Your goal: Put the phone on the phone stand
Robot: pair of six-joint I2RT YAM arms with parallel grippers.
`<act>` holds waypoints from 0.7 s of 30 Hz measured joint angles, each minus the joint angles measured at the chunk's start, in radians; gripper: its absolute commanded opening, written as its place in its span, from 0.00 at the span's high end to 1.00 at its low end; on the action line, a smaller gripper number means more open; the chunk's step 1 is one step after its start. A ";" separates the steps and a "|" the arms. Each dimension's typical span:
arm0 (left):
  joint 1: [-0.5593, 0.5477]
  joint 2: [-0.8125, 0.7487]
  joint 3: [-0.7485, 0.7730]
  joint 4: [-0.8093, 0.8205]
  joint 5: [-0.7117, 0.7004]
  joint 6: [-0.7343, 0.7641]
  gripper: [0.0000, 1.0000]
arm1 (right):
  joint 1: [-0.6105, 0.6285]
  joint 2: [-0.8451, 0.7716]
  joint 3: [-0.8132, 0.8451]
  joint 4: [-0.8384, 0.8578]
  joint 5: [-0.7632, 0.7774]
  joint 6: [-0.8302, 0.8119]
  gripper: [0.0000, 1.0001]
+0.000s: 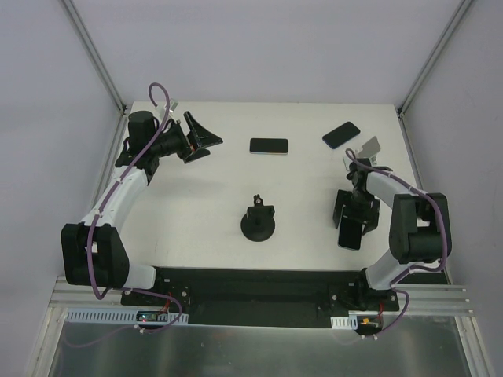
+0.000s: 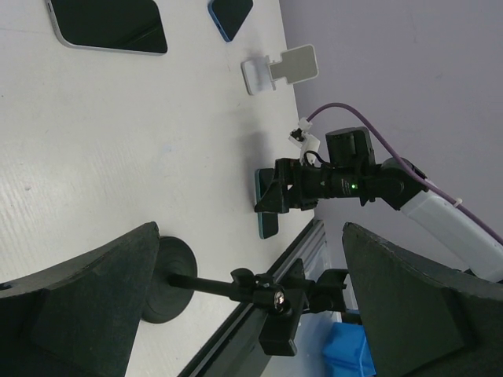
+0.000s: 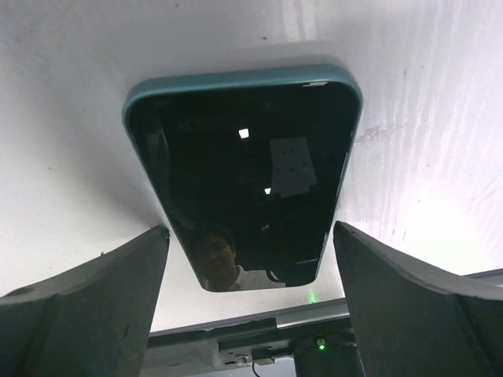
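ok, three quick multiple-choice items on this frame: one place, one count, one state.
1. Where on the table is the phone stand?
A) centre, toward the near edge
B) back right corner
C) against the left edge

2. How many phones lie on the table?
A) one
B) two
C) three

3. The right gripper is:
A) shut on the stand
B) open over the teal-cased phone
C) open over bare table

Answers:
1 B: the top view shows it at the back right.
2 C: the back-centre phone, the back-right phone and the teal-cased phone.
3 B: the wrist view shows its fingers spread on either side of the phone.
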 measured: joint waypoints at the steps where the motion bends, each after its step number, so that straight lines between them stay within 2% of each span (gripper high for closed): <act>1: 0.000 0.001 0.000 0.000 0.000 0.001 0.01 | 0.010 0.004 0.005 -0.003 0.006 0.008 0.19; 3: 0.000 0.006 0.000 0.000 0.000 0.002 0.01 | 0.027 0.011 0.011 -0.007 0.017 0.019 0.25; 6: 0.000 0.016 0.000 -0.001 0.000 0.002 0.01 | 0.049 0.029 0.027 -0.015 0.019 0.034 0.41; 7: 0.000 0.019 0.000 -0.001 0.000 0.002 0.01 | 0.053 0.032 0.030 -0.018 0.019 0.037 0.50; 9: 0.000 0.021 0.000 -0.001 0.000 0.002 0.01 | 0.057 0.034 0.032 -0.018 0.017 0.041 0.56; 12: 0.000 0.022 0.000 -0.001 0.001 0.002 0.01 | 0.061 0.034 0.033 -0.018 0.016 0.043 0.72; 14: 0.000 0.022 0.000 0.000 0.003 0.001 0.01 | 0.066 0.034 0.033 -0.016 0.017 0.043 0.77; 15: 0.000 0.022 0.000 0.000 0.004 0.002 0.01 | 0.069 0.032 0.033 -0.015 0.018 0.043 0.86; 18: 0.000 0.023 0.000 0.000 0.005 0.002 0.01 | 0.086 0.024 0.031 0.000 0.019 0.042 0.99; 21: 0.000 0.029 0.000 0.000 0.005 0.007 0.01 | 0.114 0.002 0.023 0.051 0.019 0.029 0.99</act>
